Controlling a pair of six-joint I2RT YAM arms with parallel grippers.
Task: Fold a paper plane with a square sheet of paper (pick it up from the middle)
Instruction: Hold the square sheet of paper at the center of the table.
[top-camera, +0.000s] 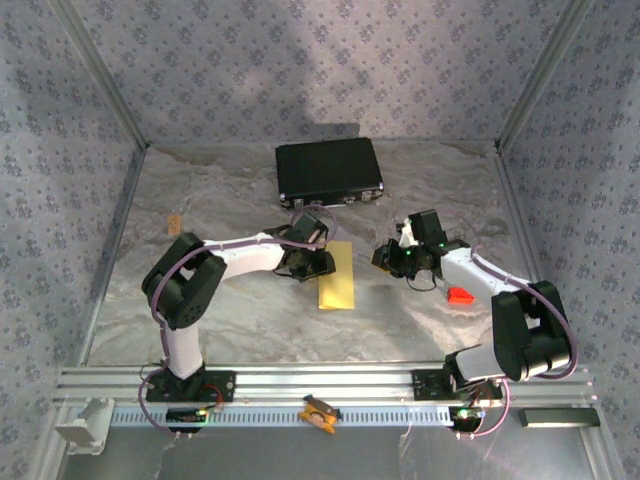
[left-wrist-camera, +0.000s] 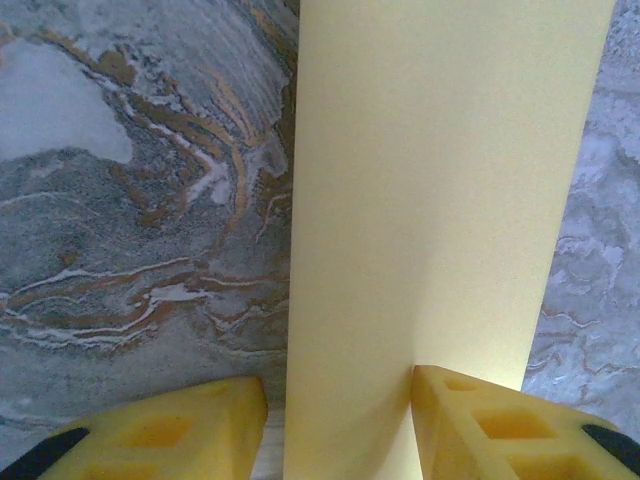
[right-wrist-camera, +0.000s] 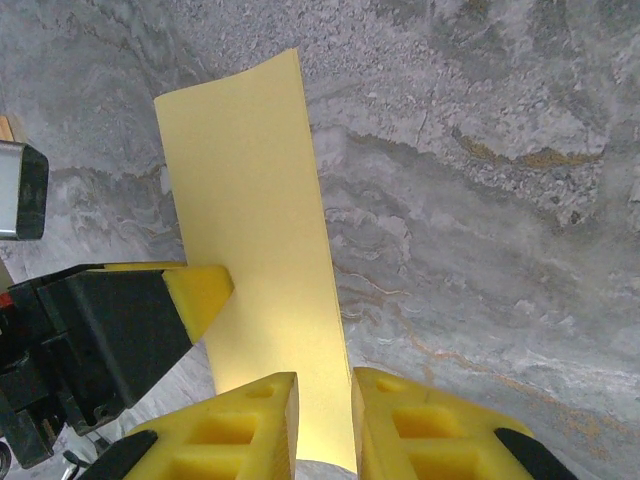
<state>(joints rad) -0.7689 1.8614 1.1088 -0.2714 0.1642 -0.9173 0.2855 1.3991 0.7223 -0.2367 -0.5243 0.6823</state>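
Observation:
The square sheet of paper (top-camera: 337, 285) lies on the marble table as a narrow yellow rectangle, folded lengthwise. No paper plane is in view. My left gripper (top-camera: 312, 265) is at its left edge. In the left wrist view the sheet (left-wrist-camera: 440, 200) runs up the frame and the left gripper (left-wrist-camera: 335, 385) is open. One finger (left-wrist-camera: 500, 420) rests on the paper, the other sits on the table beside the rounded fold. My right gripper (top-camera: 385, 258) hovers to the right. Seen from the right wrist, the right gripper (right-wrist-camera: 322, 385) stands a narrow gap apart over the sheet's (right-wrist-camera: 250, 200) near end.
A black case (top-camera: 330, 170) lies at the back of the table. A small red object (top-camera: 460, 296) sits near the right arm, and a tan piece (top-camera: 175, 222) at the left. An orange clip (top-camera: 320, 412) rests on the front rail. The left gripper's finger (right-wrist-camera: 200, 290) touches the sheet.

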